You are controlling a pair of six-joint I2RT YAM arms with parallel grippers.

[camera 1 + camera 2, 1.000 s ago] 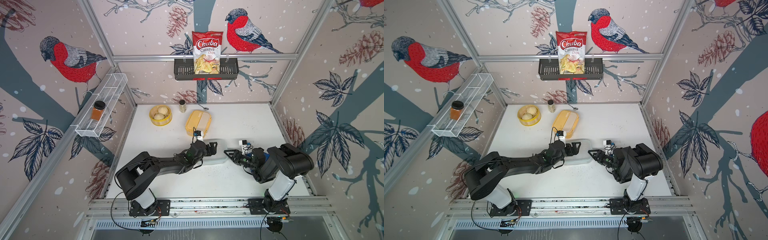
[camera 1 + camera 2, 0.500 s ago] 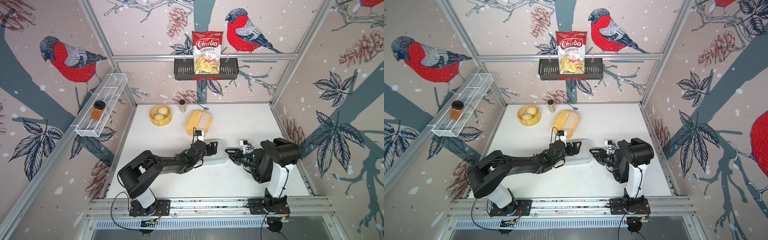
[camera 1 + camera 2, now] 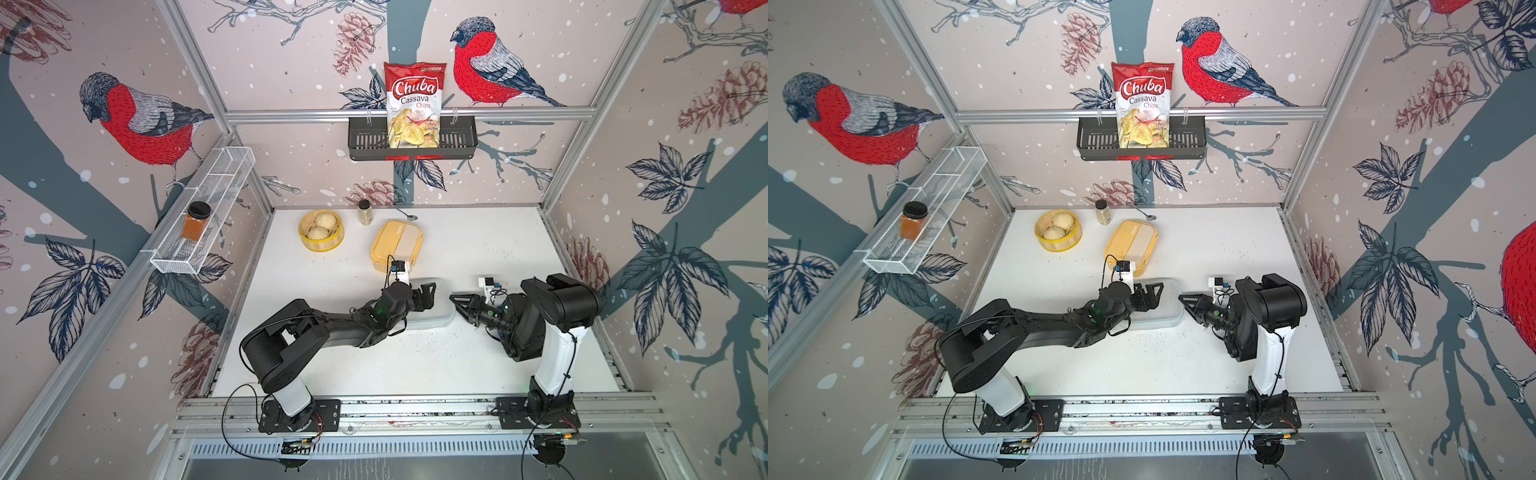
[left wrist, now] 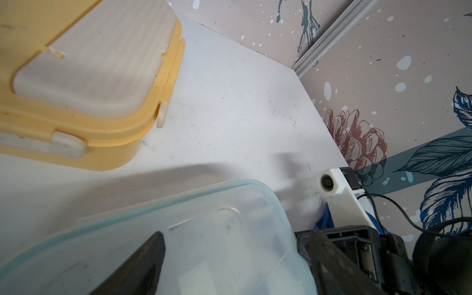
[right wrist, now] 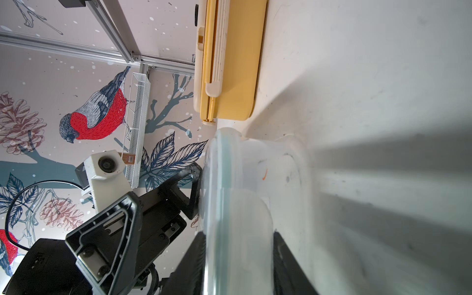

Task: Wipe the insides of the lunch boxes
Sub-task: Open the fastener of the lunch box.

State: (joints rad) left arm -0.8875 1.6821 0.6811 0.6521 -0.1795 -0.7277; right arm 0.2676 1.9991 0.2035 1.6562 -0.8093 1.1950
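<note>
Both lidded, apparently: clear box (image 3: 440, 312), yellow box (image 3: 397, 245).

Under the black left gripper (image 3: 432, 296), the clear rounded plastic lunch box (image 3: 440, 318) shows a pale green rim; beyond it, the rounded yellow plastic lunch box (image 3: 384, 245) has a cream lid panel.

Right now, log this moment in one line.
left hand open over clear lunch box | right hand astride its end | yellow lunch box lid on
</note>
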